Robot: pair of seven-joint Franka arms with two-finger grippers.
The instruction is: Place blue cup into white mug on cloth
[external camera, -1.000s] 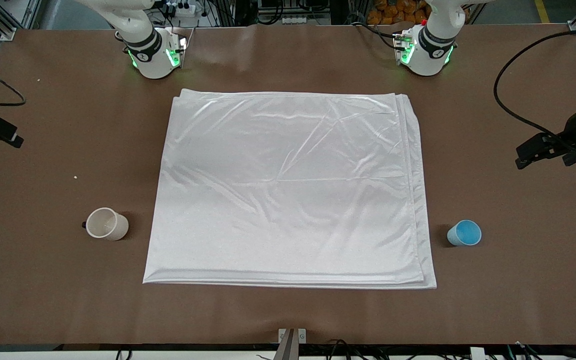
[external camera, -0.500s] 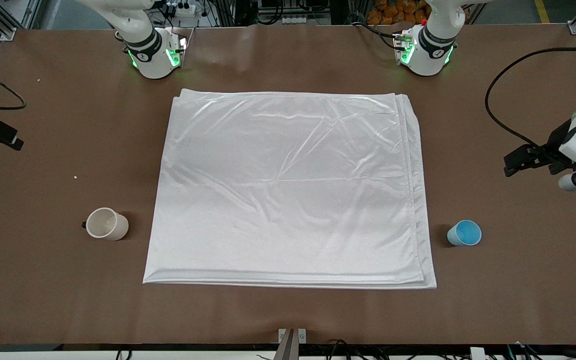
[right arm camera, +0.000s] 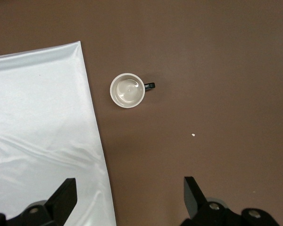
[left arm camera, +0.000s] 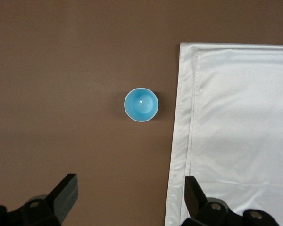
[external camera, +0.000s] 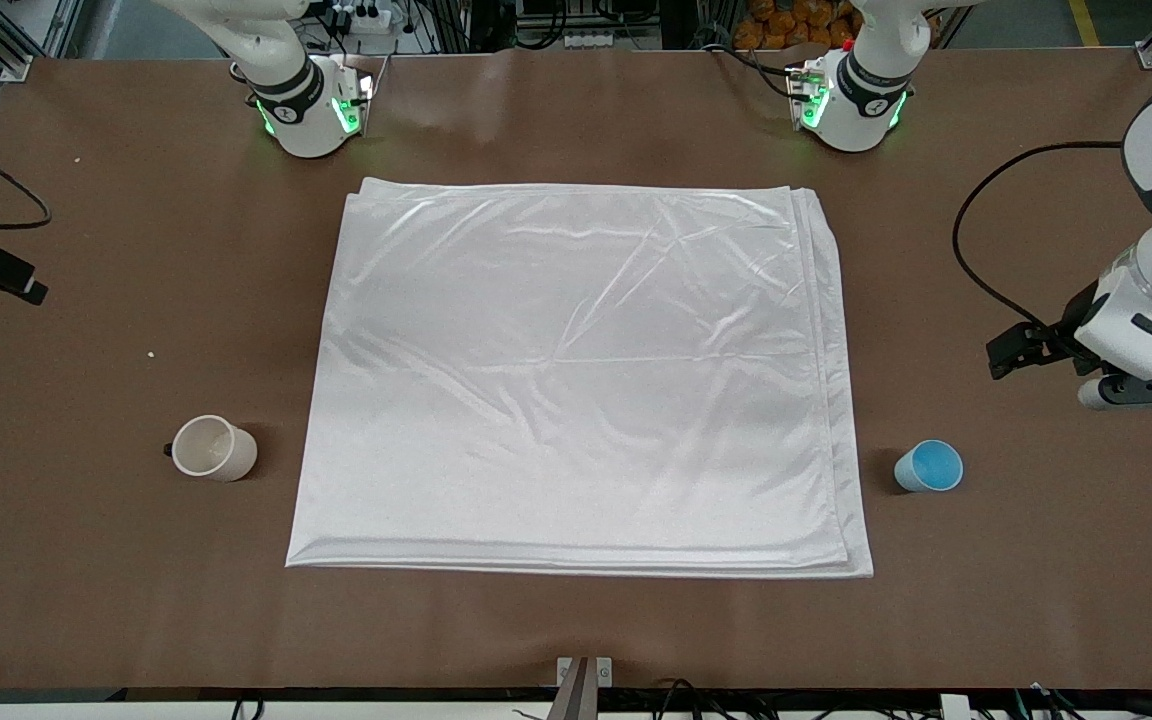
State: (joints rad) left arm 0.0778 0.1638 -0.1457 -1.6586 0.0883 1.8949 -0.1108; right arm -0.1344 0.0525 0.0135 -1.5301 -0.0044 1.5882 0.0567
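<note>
The blue cup (external camera: pixel 929 466) stands upright on the bare brown table, just off the cloth's edge at the left arm's end; it also shows in the left wrist view (left arm camera: pixel 141 104). The white mug (external camera: pixel 214 449) stands upright with its dark handle, just off the cloth at the right arm's end; it also shows in the right wrist view (right arm camera: pixel 127 90). The cloth (external camera: pixel 576 380) lies flat mid-table with nothing on it. My left gripper (left arm camera: pixel 129 189) is open and empty, high over bare table beside the cloth's edge, short of the cup. My right gripper (right arm camera: pixel 129 189) is open and empty, high over bare table near the mug.
The left arm's wrist (external camera: pixel 1136 335) hangs at the table's end with a black cable (external camera: pixel 966 260) looping over the table. A small white crumb (external camera: pixel 150 353) lies on the table near the mug. The two arm bases (external camera: pixel 311 110) stand along the table's edge farthest from the front camera.
The left arm's wrist has come farther in over the table, toward the blue cup. The right arm has barely shifted. The cups and cloth have not moved.
</note>
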